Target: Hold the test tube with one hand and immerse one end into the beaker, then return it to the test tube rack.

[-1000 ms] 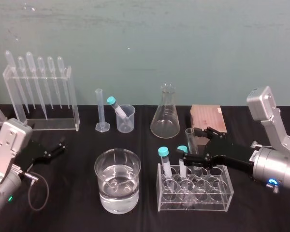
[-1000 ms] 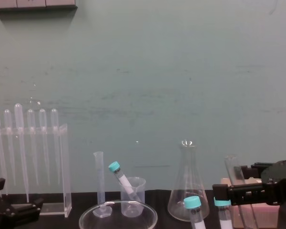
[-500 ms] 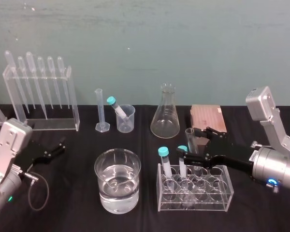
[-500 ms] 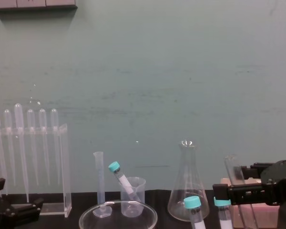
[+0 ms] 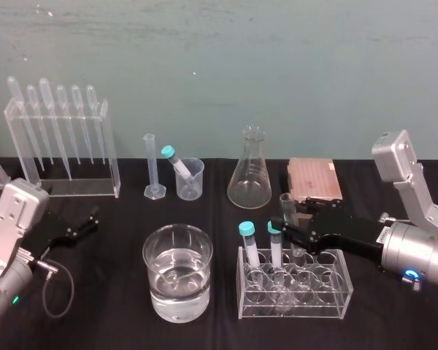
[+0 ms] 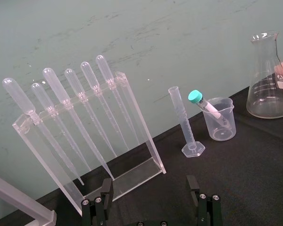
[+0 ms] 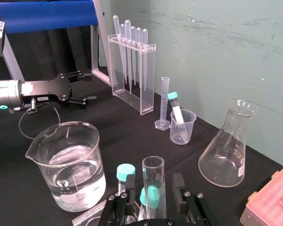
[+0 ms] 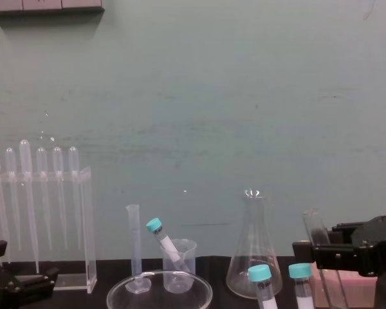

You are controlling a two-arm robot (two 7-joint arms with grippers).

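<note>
The test tube (image 5: 285,203) is seen seated in the rack (image 5: 292,306), flanked by the parted right gripper (image 7: 153,183); the left gripper (image 5: 86,222) is parked wide, left of the rack.

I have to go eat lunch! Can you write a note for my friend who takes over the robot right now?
Right gripper: open, fingers on either side of the test tube, not squeezing it.
Left gripper: open, parked on the table at the left.
The test tube stands in the test tube rack. The beaker of water sits left of it.
Done: gripper lined up.
Likely left: grip, lift, dip one end, put back. An earlier dip can't be ruled out.
</note>
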